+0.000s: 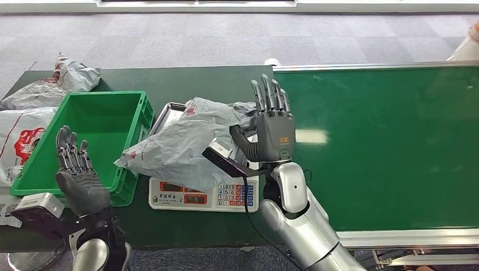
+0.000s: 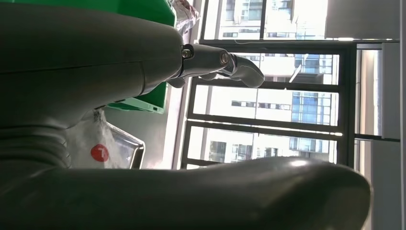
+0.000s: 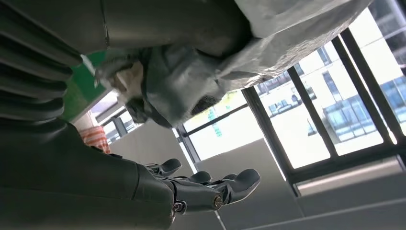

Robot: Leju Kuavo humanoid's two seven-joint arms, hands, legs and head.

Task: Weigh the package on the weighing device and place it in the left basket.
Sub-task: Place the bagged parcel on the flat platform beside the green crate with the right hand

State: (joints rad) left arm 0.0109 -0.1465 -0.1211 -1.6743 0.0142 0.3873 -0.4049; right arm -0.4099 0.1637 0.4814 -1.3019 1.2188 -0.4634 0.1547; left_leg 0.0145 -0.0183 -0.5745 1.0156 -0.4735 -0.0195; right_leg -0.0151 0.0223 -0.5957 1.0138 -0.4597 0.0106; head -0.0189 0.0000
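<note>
Grey poly-mailer package (image 1: 181, 144) lay on the scale (image 1: 203, 195), right hand (image 1: 274, 127) beside it, fingers straight and apart, gripping nothing.

Package was a crumpled, glossy grey plastic bag with red print near its top and a small red dot at its lower left corner. It was slumped across the scale's steel pan, and its left end overhung onto the rim of the green basket (image 1: 34, 189). The scale's keypad and display stayed visible below it. Right hand stood upright at the package's right edge, thumb against the bag; in the right wrist view the grey film (image 3: 268, 43) sat close over the thumb. Left hand (image 1: 76, 169) was raised in front of the basket, palm up, fingers spread, empty. More grey and white mailers (image 1: 51, 84) were piled left of the basket on the dark table (image 1: 197, 79). Green conveyor belt (image 1: 390, 147) ran to the right.
</note>
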